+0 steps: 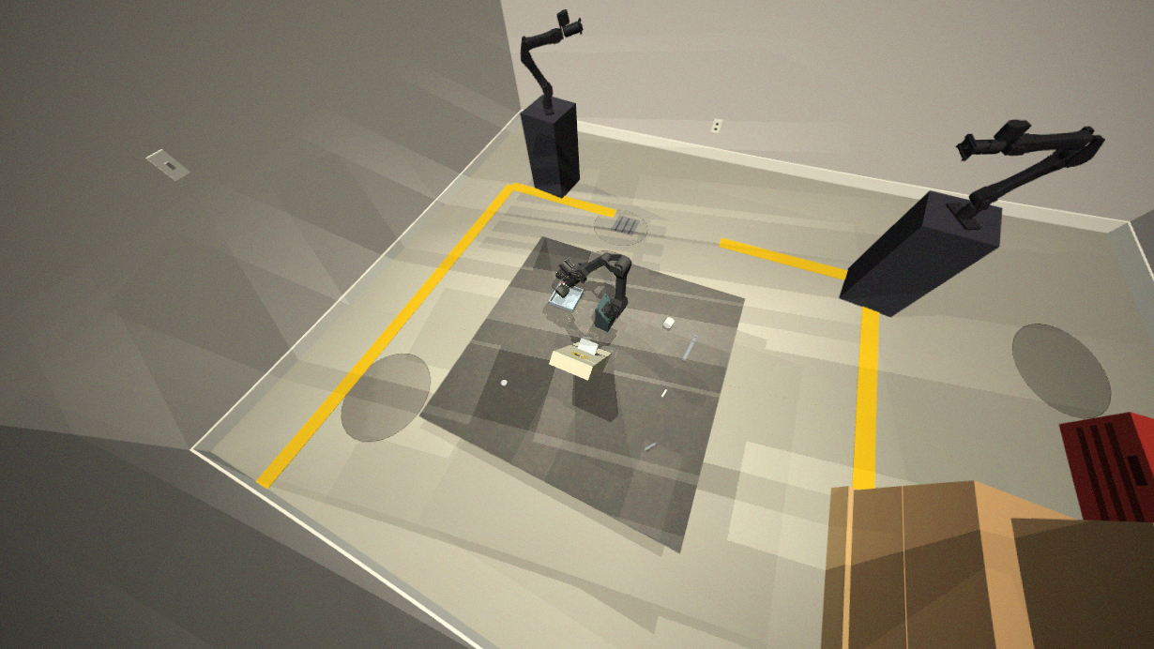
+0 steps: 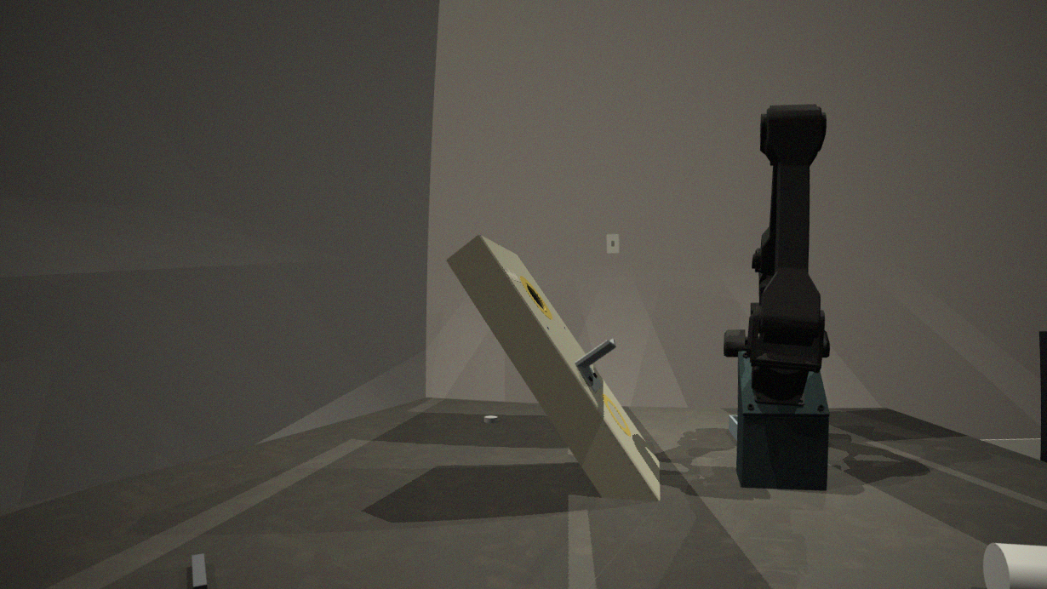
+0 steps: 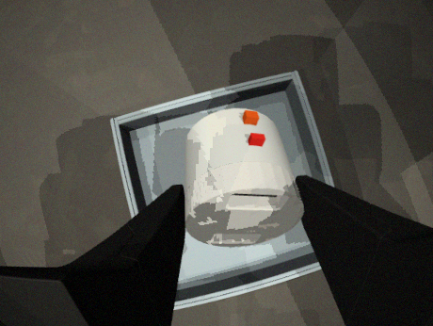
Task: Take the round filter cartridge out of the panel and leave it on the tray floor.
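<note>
The white round filter cartridge [image 3: 231, 160], with an orange and a red block on its side and slots on its near face, is between my fingers. My gripper [image 3: 240, 190] [image 1: 562, 289] is shut on it. In the wrist view both lie over the pale blue tray [image 3: 207, 265] [image 1: 571, 301]; the gap below the cartridge is hard to judge. In the exterior view the arm hides the gripper and cartridge, and only a sliver of the tray [image 2: 733, 429] shows. The tilted beige service panel [image 1: 572, 365] [image 2: 527, 351] has a dark, empty round opening [image 2: 536, 296] ringed in yellow.
A pale bar [image 2: 597, 353] sticks out of the panel's face. My arm stands on a teal base [image 2: 783, 450] [image 1: 603, 313] near tray and panel. A white cylinder [image 2: 1017, 565] [image 1: 668, 323], a white disc [image 2: 490, 420] [image 1: 503, 382] and a grey bar [image 1: 690, 347] lie around.
</note>
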### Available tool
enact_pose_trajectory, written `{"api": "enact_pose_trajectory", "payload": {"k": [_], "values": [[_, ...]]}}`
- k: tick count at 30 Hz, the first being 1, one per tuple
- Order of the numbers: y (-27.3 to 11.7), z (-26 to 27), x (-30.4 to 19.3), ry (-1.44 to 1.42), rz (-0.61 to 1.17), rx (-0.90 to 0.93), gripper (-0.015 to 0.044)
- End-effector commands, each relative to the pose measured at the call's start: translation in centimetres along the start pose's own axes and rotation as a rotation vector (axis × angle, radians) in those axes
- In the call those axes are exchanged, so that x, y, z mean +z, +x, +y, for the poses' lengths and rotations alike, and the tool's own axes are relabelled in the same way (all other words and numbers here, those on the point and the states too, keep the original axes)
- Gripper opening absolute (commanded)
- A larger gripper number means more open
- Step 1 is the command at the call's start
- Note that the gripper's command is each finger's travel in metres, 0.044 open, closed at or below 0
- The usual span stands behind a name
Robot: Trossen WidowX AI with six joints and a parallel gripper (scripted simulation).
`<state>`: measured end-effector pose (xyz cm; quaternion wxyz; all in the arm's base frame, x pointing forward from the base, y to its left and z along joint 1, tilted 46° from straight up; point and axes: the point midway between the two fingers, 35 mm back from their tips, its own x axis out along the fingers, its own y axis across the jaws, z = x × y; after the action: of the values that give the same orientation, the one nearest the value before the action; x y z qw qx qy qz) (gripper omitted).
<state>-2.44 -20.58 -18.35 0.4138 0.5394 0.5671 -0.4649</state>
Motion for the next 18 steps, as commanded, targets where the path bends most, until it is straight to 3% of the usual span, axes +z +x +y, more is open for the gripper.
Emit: {"api": "enact_pose_trajectory", "payload": {"k": [1,16,18], "values": [[1.7,-0.1,-1.1,0.003,0.009,-0.005,0.0],[5.5,-0.1,-3.8,0.003,0.01,-0.006,0.0],[5.1,-0.1,-3.7,0.005,0.019,-0.002,0.0053]]}}
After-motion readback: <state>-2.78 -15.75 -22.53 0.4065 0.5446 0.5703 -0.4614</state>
